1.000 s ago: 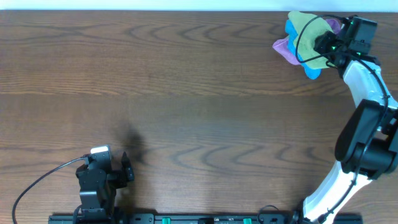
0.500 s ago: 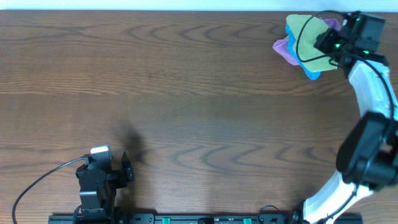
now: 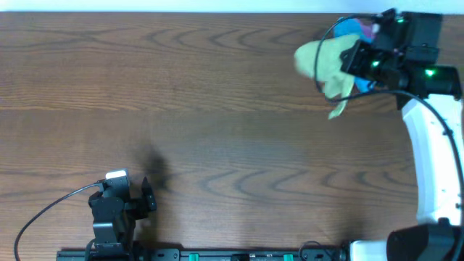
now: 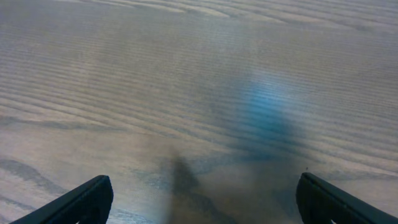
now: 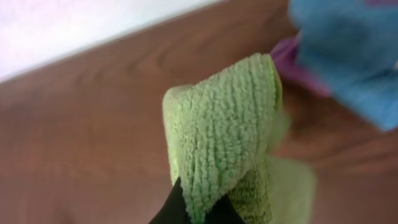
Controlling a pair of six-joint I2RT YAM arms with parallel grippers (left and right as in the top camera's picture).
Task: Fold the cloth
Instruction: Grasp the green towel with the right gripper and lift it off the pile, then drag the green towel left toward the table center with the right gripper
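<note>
The lime yellow-green cloth (image 3: 325,67) hangs bunched from my right gripper (image 3: 353,60) above the table's far right. In the right wrist view the cloth (image 5: 230,130) is pinched between the shut fingertips (image 5: 198,208) and drapes down over them. My left gripper (image 3: 148,194) rests near the front left edge, far from the cloth. In the left wrist view its fingers (image 4: 202,199) are wide apart over bare wood with nothing between them.
A bright blue cloth (image 3: 351,29) and a purple cloth (image 5: 292,65) lie in a heap at the far right back edge, behind the held cloth; the blue one (image 5: 348,43) also shows in the right wrist view. The wooden table (image 3: 217,109) spreads to the left.
My right gripper has lifted the green cloth off the heap and carried it left. The blue and purple cloths stay behind. The left arm has not moved.
</note>
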